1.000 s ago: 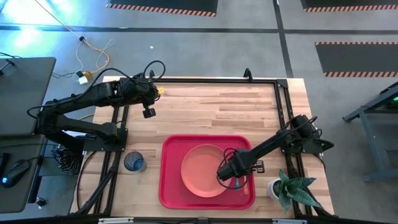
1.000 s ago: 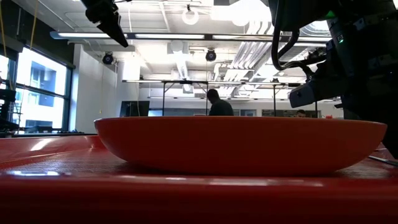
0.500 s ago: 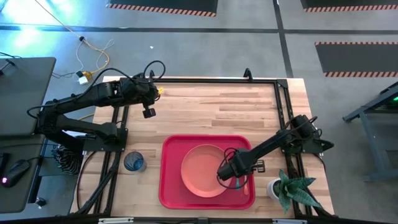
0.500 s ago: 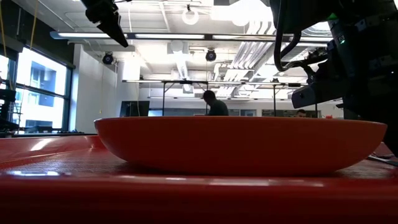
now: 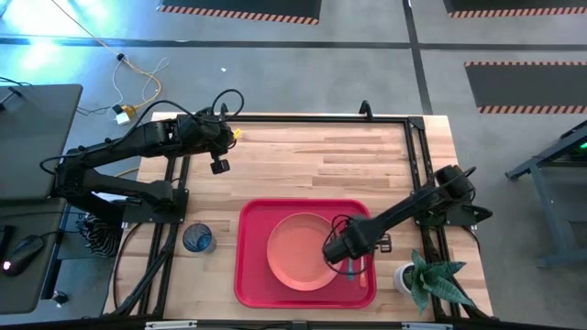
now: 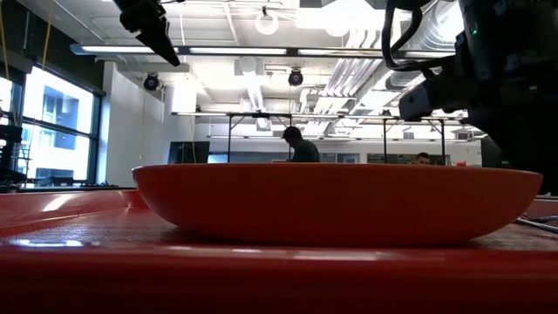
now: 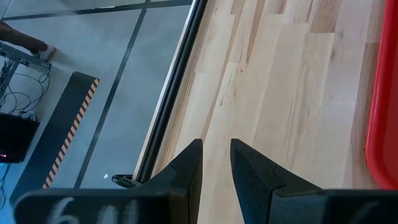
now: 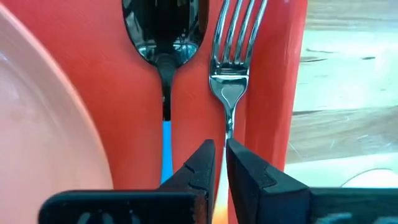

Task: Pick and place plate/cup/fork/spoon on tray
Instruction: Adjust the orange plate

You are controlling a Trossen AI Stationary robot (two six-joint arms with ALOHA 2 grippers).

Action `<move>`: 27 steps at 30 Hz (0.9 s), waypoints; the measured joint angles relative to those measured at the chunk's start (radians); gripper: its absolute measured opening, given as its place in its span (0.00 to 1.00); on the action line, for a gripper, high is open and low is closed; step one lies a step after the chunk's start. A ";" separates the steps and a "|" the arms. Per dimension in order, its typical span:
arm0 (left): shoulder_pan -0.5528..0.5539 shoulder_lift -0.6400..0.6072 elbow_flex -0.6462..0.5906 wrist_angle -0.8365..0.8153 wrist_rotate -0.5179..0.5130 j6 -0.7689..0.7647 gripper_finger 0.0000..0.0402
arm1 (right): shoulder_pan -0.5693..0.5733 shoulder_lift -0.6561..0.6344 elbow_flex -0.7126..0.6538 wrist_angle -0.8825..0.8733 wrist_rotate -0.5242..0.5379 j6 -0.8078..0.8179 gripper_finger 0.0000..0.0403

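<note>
The red tray (image 5: 252, 280) lies at the table's near middle. The salmon-orange plate (image 5: 301, 252) rests on the tray floor. The blue-handled spoon (image 8: 165, 43) and the fork (image 8: 236, 37) lie side by side on the tray, between the plate and the tray's right rim (image 8: 283, 74). My right gripper (image 8: 217, 163) is low over the tray's right part (image 5: 350, 258), shut on the fork. The blue cup (image 5: 196, 239) stands on the table left of the tray. My left gripper (image 5: 218, 166) hangs above the table's far left, slightly open and empty (image 7: 216, 155). My right gripper pinches the fork between its two fingers where the thin metal neck (image 8: 228, 127) meets the orange handle (image 8: 217, 210). The fingers stand on either side of the fork and slant down from above. The tines (image 8: 239, 22) lie against the tray floor beside the spoon.
A small potted plant (image 5: 424, 280) stands at the table's near right corner, close to the right arm. Black frame rails (image 5: 417, 156) run along the table's edges. Bare wood lies between the tray and the far edge. People show in the room behind (image 6: 301, 144).
My right gripper has risen a little in the low view and shifted slightly. The plate, tray and cup have stayed where they were.
</note>
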 joint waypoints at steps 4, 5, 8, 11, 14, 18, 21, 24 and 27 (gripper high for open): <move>0.000 0.000 0.000 0.000 0.000 0.000 0.18 | 0.000 -0.004 0.000 0.007 -0.031 0.004 0.08; 0.000 0.000 0.000 0.000 0.000 0.000 0.18 | 0.001 -0.005 0.000 0.013 -0.039 0.005 0.08; 0.000 0.000 0.000 -0.001 0.000 0.000 0.18 | 0.009 -0.005 0.000 0.041 -0.035 0.021 0.08; 0.000 0.000 0.000 -0.001 0.000 0.000 0.18 | 0.009 -0.006 0.000 0.067 -0.027 0.032 0.08; -0.003 0.000 0.000 -0.008 0.000 -0.003 0.18 | 0.009 -0.021 0.001 0.096 -0.025 0.026 0.08; -0.019 -0.009 0.000 -0.040 0.013 -0.055 0.18 | 0.007 -0.063 0.049 0.059 0.072 0.028 0.08; -0.035 -0.027 0.000 -0.075 0.050 -0.099 0.18 | 0.007 -0.094 0.108 -0.019 0.197 0.042 0.08; -0.051 -0.049 0.000 -0.089 0.080 -0.147 0.18 | 0.005 -0.113 0.158 -0.083 0.266 0.042 0.08; -0.064 -0.074 0.000 -0.098 0.100 -0.194 0.18 | -0.001 -0.125 0.188 -0.112 0.278 0.016 0.08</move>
